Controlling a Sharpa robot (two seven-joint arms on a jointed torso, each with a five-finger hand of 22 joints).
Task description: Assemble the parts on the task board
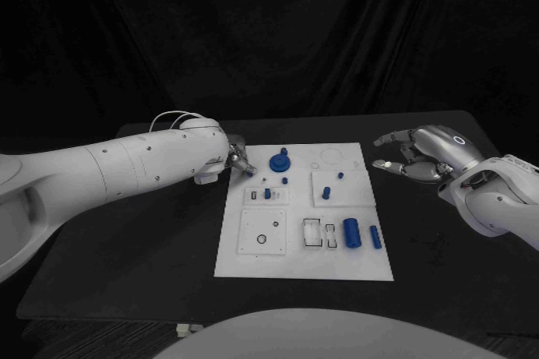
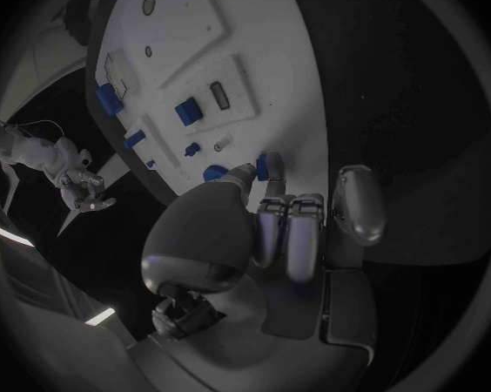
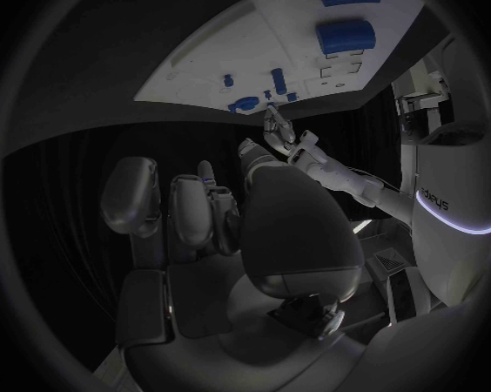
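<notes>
The white task board (image 1: 253,258) lies in the middle of the black table. My left hand (image 1: 234,161) is at the board's far left corner and pinches a small blue part (image 2: 271,166) between thumb and fingertip, just over the board's edge. The same part shows at the fingertips (image 1: 245,170) in the head view. A blue round knob part (image 1: 281,160) stands close beside that hand. My right hand (image 1: 424,153) hovers off the board's far right corner, fingers apart and holding nothing.
On the board are a small blue peg (image 1: 325,193), a thick blue cylinder (image 1: 351,233) and a slim blue bar (image 1: 375,237) near the right side. Square recessed plates (image 1: 263,233) sit on its left half. Bare black table surrounds the board.
</notes>
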